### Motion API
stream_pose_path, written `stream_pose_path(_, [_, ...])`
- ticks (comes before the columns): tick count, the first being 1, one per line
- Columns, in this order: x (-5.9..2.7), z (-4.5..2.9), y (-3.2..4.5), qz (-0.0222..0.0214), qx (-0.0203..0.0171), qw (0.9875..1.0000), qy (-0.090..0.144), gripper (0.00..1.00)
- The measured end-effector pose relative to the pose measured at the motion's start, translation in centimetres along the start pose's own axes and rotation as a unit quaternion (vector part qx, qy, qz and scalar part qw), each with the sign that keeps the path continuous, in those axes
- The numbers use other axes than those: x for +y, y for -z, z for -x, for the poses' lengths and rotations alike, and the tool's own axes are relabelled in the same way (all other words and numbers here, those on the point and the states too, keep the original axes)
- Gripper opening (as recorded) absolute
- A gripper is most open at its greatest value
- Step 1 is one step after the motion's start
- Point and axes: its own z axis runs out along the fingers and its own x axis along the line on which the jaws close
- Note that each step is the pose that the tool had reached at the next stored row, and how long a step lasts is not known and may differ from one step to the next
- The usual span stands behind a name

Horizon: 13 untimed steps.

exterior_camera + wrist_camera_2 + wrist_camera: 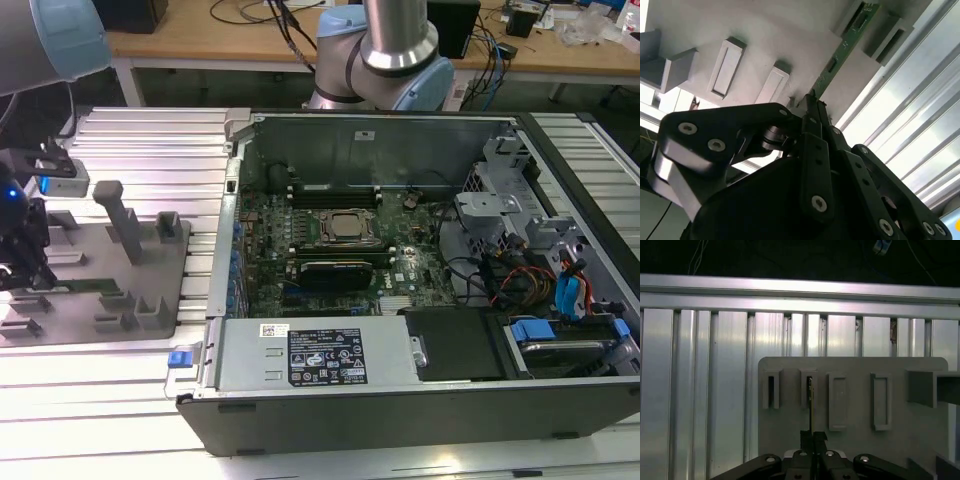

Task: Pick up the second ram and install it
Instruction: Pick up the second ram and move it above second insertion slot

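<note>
The hand is seen pressed together around the middle of the second ram, so the stick is judged to be pinched between the fingertips rather than merely touched. The thin green stick is stood on edge above the grey fixture plate. Its long axis runs sideways out from the fingertips, crosswise to the hand. Its far end is raised just above a slotted block on that plate, the second of a row of such blocks. An empty slotted block is found just beside it on one flank, and two closed blocks on the other.

In the exterior view the fixture plate is laid on the ribbed aluminium surface, and the open computer case is placed to the plate's side towards the exterior view's right, well apart from the held stick. Lifting is judged to have begun, since the far end is out of its block.
</note>
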Motion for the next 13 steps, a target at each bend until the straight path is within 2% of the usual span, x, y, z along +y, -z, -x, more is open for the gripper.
stream_pose_path(8, [0.03, 0.03, 1.27, -0.0004, 0.0, 1.0, 0.0, 0.09])
stream_pose_path(9, [0.03, 0.04, 1.71, -0.0008, 0.0, 1.0, 0.0, 0.09])
stream_pose_path(13, [0.05, 0.06, 2.24, -0.0015, -0.0008, 1.0, 0.0, 0.09])
